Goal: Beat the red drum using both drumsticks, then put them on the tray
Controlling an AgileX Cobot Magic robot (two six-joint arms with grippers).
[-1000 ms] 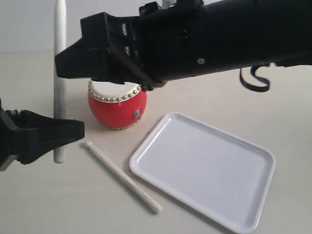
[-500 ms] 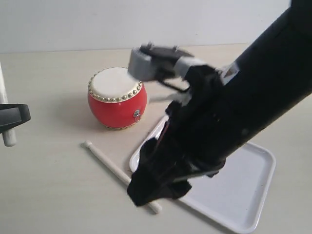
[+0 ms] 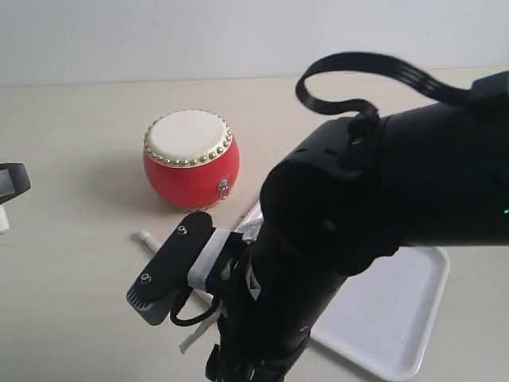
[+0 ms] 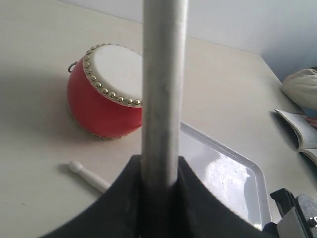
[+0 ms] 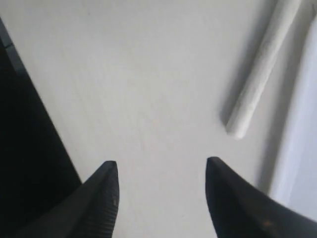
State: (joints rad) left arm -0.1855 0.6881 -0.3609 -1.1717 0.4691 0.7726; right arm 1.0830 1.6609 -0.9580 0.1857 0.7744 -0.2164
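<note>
Clamping the held drumstick [image 4: 161, 89] between its two black jaws, the left gripper [image 4: 159, 171] sits at the 9 o'clock edge of the exterior view, well apart from the red drum [image 3: 191, 163]. The drum stands upright on the pale table [image 3: 71, 302], cream head up, with gold studs round the rim. At about 4 o'clock from it lies the tray [image 3: 390, 318], white and glossy, much of it hidden behind the bulky right arm [image 3: 382, 215]. The loose drumstick [image 3: 145, 235] lies flat on the table at 7 o'clock from the drum; only its rounded tip shows past the arm in the exterior view. The right gripper [image 5: 161, 162] hangs low over bare table with its jaws spread wide and nothing between them. The loose drumstick's blunt end lies near, off to one side of the jaws and just beside the tray's rim.
</note>
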